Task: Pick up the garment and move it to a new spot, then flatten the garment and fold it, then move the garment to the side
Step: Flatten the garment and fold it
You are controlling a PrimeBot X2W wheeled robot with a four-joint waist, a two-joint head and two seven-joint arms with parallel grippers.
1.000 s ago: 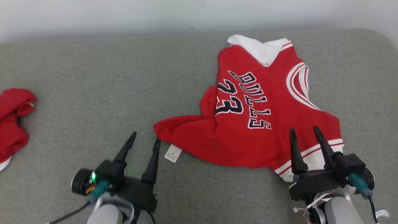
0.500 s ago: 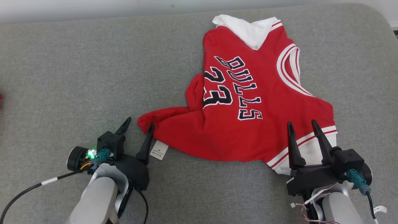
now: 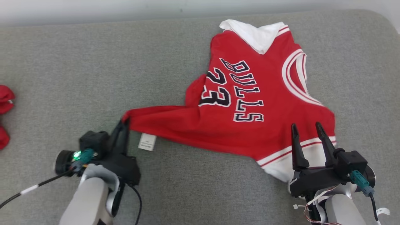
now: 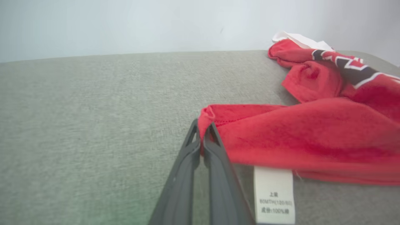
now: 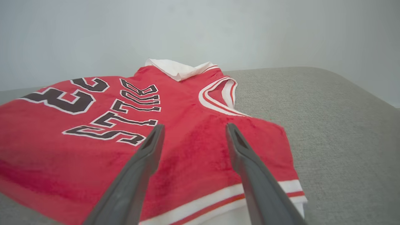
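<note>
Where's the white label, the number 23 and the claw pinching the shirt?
white label (image 4: 274, 195), left wrist view, printed middle
number 23 (image 3: 218, 97), head view, digit 3
left claw (image 3: 122, 125), head view, pinching fingertips

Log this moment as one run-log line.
left gripper: shut on jersey corner | right gripper: open, over striped hem | jersey: rumpled on grey cushion, care label showing

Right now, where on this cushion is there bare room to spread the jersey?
Widest bare patch: the grey cushion between the red cloth at the left edge and the jersey, beyond the left gripper. A narrower strip lies along the near edge between the grippers. The right side is crowded by the jersey and right gripper.
</note>
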